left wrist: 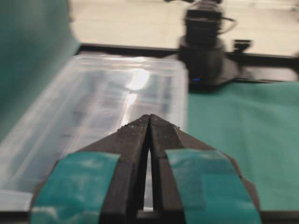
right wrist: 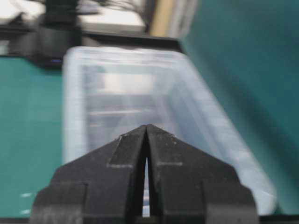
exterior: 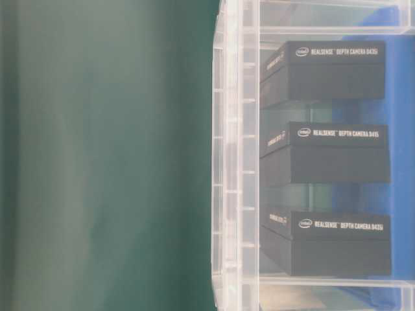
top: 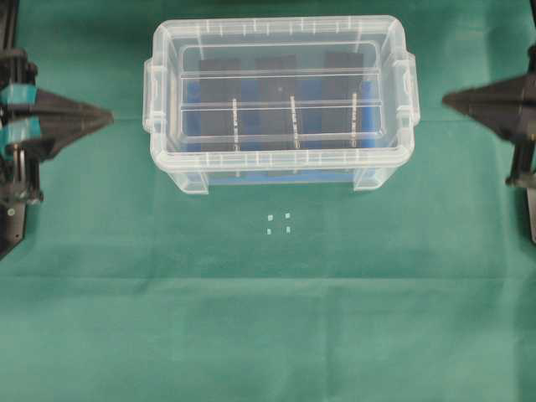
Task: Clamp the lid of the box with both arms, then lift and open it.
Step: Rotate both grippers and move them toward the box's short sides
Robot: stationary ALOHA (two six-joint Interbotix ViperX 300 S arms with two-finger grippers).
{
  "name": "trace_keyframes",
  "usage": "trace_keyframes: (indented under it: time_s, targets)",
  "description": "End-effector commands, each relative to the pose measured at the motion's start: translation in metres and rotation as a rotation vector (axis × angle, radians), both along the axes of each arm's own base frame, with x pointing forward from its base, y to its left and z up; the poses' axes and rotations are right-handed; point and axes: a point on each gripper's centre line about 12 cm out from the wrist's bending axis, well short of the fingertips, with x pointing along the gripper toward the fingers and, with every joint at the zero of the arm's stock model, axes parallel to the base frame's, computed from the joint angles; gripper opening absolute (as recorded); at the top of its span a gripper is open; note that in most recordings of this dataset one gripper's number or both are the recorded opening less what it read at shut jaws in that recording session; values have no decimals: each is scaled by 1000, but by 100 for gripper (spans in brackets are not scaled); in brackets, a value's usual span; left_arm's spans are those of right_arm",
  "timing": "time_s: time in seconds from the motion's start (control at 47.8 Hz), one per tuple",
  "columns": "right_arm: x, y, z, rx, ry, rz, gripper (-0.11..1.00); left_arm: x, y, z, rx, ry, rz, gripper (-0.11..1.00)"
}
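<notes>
1. Sitting at the upper middle of the green cloth point(top: 167, 318) in the overhead view: the box point(top: 280, 172), a deep clear bin, with the lid point(top: 280, 38) on top and flush with its rim.
2. Showing through the clear walls: a blue liner point(top: 194, 92) and three black cases point(exterior: 337, 155) side by side, each printed "RealSense Depth Camera D435i" or "D415" in the table-level view.
3. Spread under everything: the same cloth, creased faintly; four tiny white marks point(top: 279, 223) just in front of the box.
4. Visible beyond the cloth in the wrist views: a pale floor point(left wrist: 131, 23) and a black arm base point(left wrist: 205, 56).
5. In motion left of the box, well apart: left gripper point(top: 107, 117), pinched closed with tips meeting, grasping nothing, teal tape point(left wrist: 74, 182) on both fingers.
6. In motion right of the box, also well apart: right gripper point(top: 447, 100), likewise pressed closed to a point and empty.
7. Pointing inward toward the short ends of the box: both tips, roughly level with its handle lips point(top: 151, 84).
8. Lying bare: cloth on both sides between tips and box, plus a broad stretch in front.
</notes>
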Motion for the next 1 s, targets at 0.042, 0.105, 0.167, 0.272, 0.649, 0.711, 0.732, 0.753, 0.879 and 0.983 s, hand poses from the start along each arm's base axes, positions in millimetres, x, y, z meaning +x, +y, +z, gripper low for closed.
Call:
trace_keyframes:
  time_s: [0.042,0.105,0.167,0.272,0.649,0.711,0.732,0.753,0.879,0.983]
  targets:
    - [-2,-17,12,0,-21,-85,0,-1,16,8,-4,-9,79,1]
    - [-4,-25,12,2,-15,-120,0,-2,22,7,-9,4,108,1]
    - [-5,-29,12,6,-5,-143,0,-3,26,6,-11,15,130,1]
    - [-5,-34,9,17,20,-162,0,-4,29,5,-15,28,145,1]
    - [-5,-35,-10,131,257,-173,0,-4,30,-7,-90,211,149,1]
    - [-6,-35,-13,157,314,-175,0,-5,30,-11,-118,274,153,1]
    - [-6,-35,-14,167,335,-177,0,-6,30,-12,-126,293,155,1]
    - [-7,-34,-15,177,356,-176,0,-6,30,-14,-134,313,156,1]
    - [-10,-33,-27,247,504,-186,0,-11,30,-23,-198,438,175,1]
    - [-12,-33,-38,303,619,-196,0,-17,30,-30,-245,535,191,1]
